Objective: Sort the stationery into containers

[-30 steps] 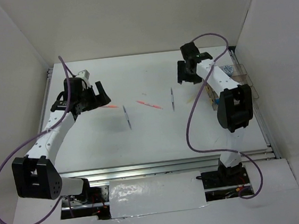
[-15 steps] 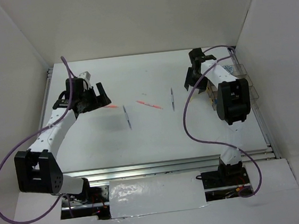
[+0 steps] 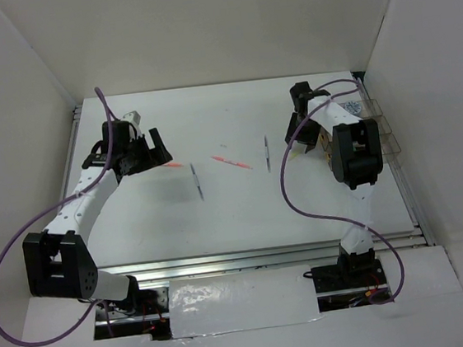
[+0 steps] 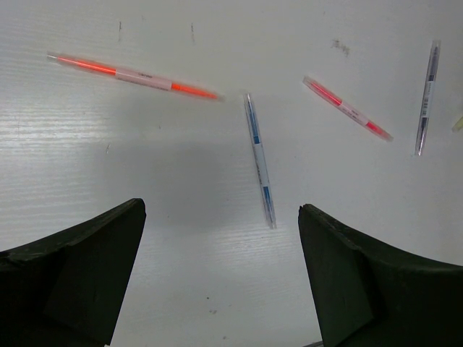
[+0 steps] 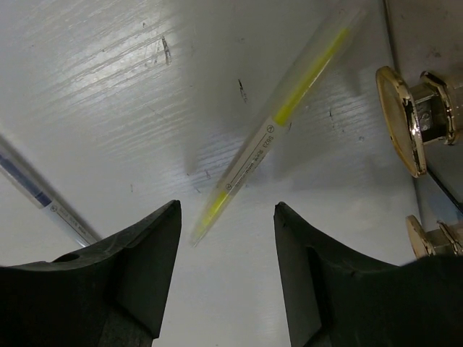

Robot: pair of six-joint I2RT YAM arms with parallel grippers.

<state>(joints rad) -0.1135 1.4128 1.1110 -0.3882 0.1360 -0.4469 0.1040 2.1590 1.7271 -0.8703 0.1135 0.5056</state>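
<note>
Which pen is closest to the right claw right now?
The yellow pen, its tip showing between the fingers of the right claw; the blue pen lies off to the side.

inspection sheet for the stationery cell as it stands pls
surface: white table, a few small dark scuffs
job's things: two orange sticks and two pens loose mid-table; yellow stick flat on the table; organiser tray at the right edge
clutter: two gold metal pieces right of the yellow stick, kind unclear
grippers: left gripper open, holding nothing; right gripper open, fingers either side of the yellow stick's near end, not touching it
cables: purple cables, one loops off each arm
surroundings: white walls on three sides; metal rails along the table's edges; dark gear with wiring and a glossy white sheet at the front by the arm bases
</note>
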